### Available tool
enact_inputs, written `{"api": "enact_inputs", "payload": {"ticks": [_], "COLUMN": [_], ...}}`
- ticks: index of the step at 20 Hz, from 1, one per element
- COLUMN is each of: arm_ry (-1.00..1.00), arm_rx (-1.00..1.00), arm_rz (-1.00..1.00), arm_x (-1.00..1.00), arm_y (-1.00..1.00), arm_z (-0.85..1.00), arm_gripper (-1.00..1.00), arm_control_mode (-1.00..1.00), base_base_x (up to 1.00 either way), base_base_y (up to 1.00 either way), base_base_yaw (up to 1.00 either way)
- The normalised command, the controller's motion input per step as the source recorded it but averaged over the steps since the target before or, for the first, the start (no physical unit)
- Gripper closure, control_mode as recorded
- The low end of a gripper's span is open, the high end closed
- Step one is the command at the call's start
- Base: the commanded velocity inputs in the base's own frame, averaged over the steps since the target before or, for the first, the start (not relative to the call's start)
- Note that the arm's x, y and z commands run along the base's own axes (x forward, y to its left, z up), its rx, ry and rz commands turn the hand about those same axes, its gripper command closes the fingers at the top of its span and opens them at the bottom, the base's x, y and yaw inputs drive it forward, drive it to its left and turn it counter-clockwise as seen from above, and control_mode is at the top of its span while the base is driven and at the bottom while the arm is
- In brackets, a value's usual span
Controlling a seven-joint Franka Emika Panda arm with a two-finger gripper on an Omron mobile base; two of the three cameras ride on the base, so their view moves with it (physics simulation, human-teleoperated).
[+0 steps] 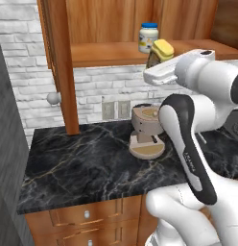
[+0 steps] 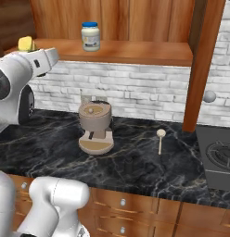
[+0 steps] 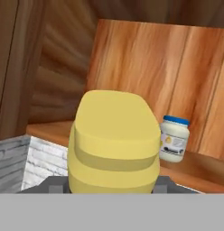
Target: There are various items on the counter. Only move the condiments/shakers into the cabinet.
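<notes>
The gripper (image 3: 111, 188) is clamped on the yellow squeeze bottle (image 3: 114, 140), holding it up at the level of the cabinet (image 2: 135, 18) shelf, at the shelf's near edge; the white jar with blue lid (image 1: 148, 37) stands upright on the plank shelf inside the cabinet, just beside the bottle; on the counter (image 1: 82, 163) below, the tan coffee machine (image 2: 95, 127) sits near the brick wall, and the wooden spoon (image 2: 160, 140) lies to its right, well apart from it.

Even, shadowless light — perhaps slightly soft
</notes>
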Motion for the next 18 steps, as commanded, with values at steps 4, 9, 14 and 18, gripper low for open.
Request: {"api": "enact_inputs", "payload": {"ticks": [4, 9, 14, 18], "arm_ry": [0.08, 0.14, 0.01, 0.00], "arm_rx": [0.15, 0.15, 0.01, -0.03], "arm_rz": [-0.11, -0.07, -0.06, -0.05], "arm_x": [0.44, 0.51, 0.27, 0.47], "arm_y": [0.15, 0.16, 0.27, 0.02], "arm_z": [0.35, 0.38, 0.05, 0.00], "arm_gripper": [1.00, 1.00, 1.00, 1.00], "arm_control_mode": [-1.00, -1.00, -1.00, -1.00], "base_base_x": [0.00, 0.00, 0.00, 0.00], "base_base_y": [0.00, 0.00, 0.00, 0.00], "base_base_yaw": [0.00, 0.00, 0.00, 0.00]}}
